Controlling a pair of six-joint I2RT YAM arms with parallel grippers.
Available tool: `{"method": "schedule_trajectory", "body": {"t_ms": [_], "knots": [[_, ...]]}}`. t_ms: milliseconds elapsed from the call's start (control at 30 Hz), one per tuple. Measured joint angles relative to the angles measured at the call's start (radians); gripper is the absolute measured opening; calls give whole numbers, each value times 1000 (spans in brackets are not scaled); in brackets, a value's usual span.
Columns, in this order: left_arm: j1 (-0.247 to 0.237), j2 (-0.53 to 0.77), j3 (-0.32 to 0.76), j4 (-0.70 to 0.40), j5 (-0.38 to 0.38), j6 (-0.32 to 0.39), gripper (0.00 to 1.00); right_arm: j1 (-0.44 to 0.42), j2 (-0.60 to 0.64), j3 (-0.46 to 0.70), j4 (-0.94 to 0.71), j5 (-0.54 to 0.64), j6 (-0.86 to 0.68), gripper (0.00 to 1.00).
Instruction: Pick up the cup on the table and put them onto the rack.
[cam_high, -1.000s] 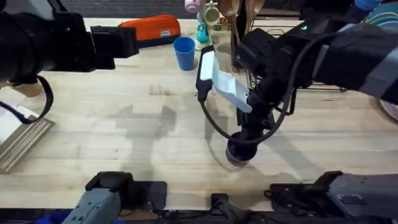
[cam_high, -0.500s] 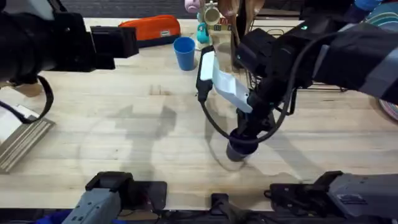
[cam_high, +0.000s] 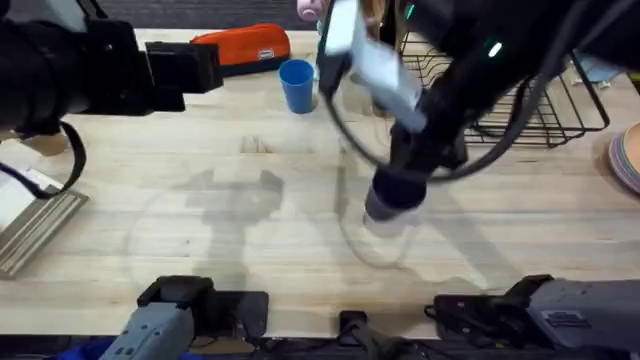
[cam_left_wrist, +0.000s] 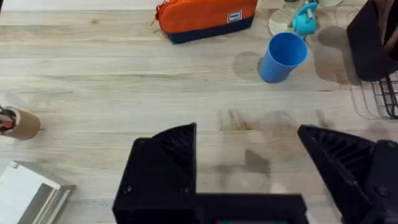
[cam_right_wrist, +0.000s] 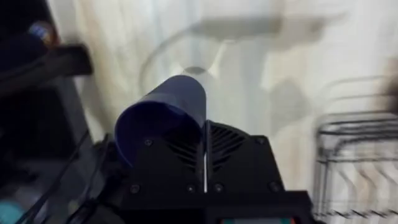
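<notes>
While the black wire rack (cam_high: 520, 95) stands beyond and to the right, the right gripper (cam_high: 400, 185) hangs above the tabletop (cam_high: 200, 200), fingers clamped on the navy cup (cam_right_wrist: 165, 118) — left gripper (cam_left_wrist: 249, 162) wide apart, bright blue cup (cam_high: 296, 85) far behind.

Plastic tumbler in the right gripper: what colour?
Dark navy blue tumbler, pinched at its rim by the right gripper; clearest in the right wrist view.

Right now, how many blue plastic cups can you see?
2. The dark navy cup is held in the right end effector, lifted above the table's middle. The lighter blue cup stands upright at the far side, beside the orange pouch.
</notes>
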Motion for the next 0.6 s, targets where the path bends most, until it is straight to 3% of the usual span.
{"method": "schedule_trajectory", "body": {"t_ms": [300, 600], "knots": [[0, 0, 0, 0, 0, 0, 993, -178, -4, 248, 10, 18, 8, 33], [0, 0, 0, 0, 0, 0, 993, -359, -4, 276, 88, 22, 23, 32]]}}
